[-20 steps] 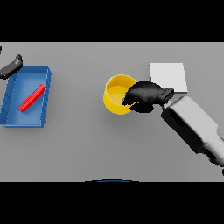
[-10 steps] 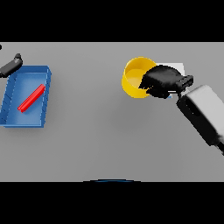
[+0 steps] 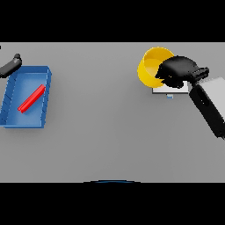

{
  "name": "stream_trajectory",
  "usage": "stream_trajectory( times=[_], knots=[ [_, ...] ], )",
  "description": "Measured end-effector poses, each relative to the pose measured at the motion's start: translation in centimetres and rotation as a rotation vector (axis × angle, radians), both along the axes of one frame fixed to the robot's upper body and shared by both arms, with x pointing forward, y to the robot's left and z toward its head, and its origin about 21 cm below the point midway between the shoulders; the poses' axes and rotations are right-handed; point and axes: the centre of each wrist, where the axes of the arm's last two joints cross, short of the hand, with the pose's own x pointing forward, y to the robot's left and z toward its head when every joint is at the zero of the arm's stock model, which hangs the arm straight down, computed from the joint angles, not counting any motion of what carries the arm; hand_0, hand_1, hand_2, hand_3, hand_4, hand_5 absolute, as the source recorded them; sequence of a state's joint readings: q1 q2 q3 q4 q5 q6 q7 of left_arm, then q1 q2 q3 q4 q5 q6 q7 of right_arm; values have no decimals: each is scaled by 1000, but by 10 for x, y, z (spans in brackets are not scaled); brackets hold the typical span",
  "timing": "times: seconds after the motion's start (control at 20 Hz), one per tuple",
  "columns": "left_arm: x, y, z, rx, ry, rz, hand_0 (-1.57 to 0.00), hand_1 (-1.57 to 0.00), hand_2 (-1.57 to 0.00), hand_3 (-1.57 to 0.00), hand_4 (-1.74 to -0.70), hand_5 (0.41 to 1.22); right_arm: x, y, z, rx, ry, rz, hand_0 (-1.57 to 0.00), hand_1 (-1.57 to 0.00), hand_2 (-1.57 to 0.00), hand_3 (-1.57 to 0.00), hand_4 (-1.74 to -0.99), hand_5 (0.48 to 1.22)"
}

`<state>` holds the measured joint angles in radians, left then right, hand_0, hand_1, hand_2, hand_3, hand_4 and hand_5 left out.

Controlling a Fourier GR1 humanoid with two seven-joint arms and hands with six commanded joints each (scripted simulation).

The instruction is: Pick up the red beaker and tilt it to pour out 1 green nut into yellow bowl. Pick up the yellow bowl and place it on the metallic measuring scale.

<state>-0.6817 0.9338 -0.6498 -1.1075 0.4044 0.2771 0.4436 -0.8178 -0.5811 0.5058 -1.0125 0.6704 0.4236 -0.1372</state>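
Fingers (image 3: pixel 166 75) of the right hand (image 3: pixel 178 72) are curled over the near rim of the yellow bowl (image 3: pixel 151 66) and grip it tight. The bowl tips a little, with its open side facing right and up. Under the hand and the bowl, a bit of the metallic measuring scale (image 3: pixel 161 91) peeks out, light grey and flat. The white and grey right arm (image 3: pixel 208 103) runs off to the lower right.

A second ago the bowl sat lower and closer to the middle of the worktop (image 3: pixel 105 127), beside the scale. Now it is up over the scale's far left part. So the carry looks almost done, and I think the next job is to lower the bowl flat and let go. I cannot tell if a green nut is inside.

Far on the left, a blue tray (image 3: pixel 13 115) holds a red thing (image 3: pixel 31 98) lying on its side; it looks more like a stick than a beaker. The left hand (image 3: pixel 11 66) rests by the tray's top corner, fingers loose.
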Motion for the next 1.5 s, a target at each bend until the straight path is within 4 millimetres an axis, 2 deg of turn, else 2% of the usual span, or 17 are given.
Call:
stream_trajectory(
  times=[0.1,0.25,0.4,0.65,0.75,0.8,0.85,0.9,1.0,1.1,1.3,1.5],
  knots=[
    [-2,3,0,6,7,15,1,1,1,1,-822,765,6,-11,-11,-14,0,-99,-1528,-1435,-1502,-1471,-1728,1221],
    [-3,3,3,10,10,23,1,1,1,1,-832,771,12,-25,-14,-14,0,-118,-1515,-1385,-1465,-1520,-1729,1221],
    [-5,1,3,4,9,22,1,1,1,1,-846,780,14,-37,-26,-29,25,-159,-1482,-1314,-1403,-1545,-1730,1221],
    [-2,7,2,12,35,44,1,1,1,1,-838,776,19,-39,-33,-43,35,-167,-1397,-1205,-1316,-1562,-1730,1221],
    [-2,4,6,9,19,29,1,1,1,1,-840,771,17,-38,-40,-29,41,-169,-1417,-1230,-1402,-1536,-1728,1221],
    [-2,4,3,8,22,30,1,1,1,1,-841,772,20,-40,-38,-23,43,-177,-1404,-1181,-1293,-1543,-1670,1221],
    [-1,4,0,0,23,30,1,1,1,1,-843,773,19,-41,-39,-14,56,-186,-1410,-1150,-1182,-1387,-1644,1221],
    [2,2,1,0,16,29,1,1,1,1,-844,775,20,-39,-36,-15,59,-188,-1325,-1039,-1042,-1237,-1621,1155],
    [2,6,3,2,18,35,1,1,1,1,-847,771,20,-39,-36,0,77,-212,-1053,-781,-776,-982,-1580,1037],
    [0,4,1,-11,13,25,1,1,1,1,-850,765,21,-41,-35,-4,100,-228,-825,-599,-589,-794,-1550,955],
    [1,-2,1,-3,13,18,1,1,1,1,-854,771,22,-41,-35,-2,125,-242,-372,-279,-345,-558,-1501,865],
    [-4,2,0,-11,15,13,1,1,1,1,-856,772,23,-45,-33,-40,127,-237,-152,-114,-182,-397,-1452,818]
  ],
)
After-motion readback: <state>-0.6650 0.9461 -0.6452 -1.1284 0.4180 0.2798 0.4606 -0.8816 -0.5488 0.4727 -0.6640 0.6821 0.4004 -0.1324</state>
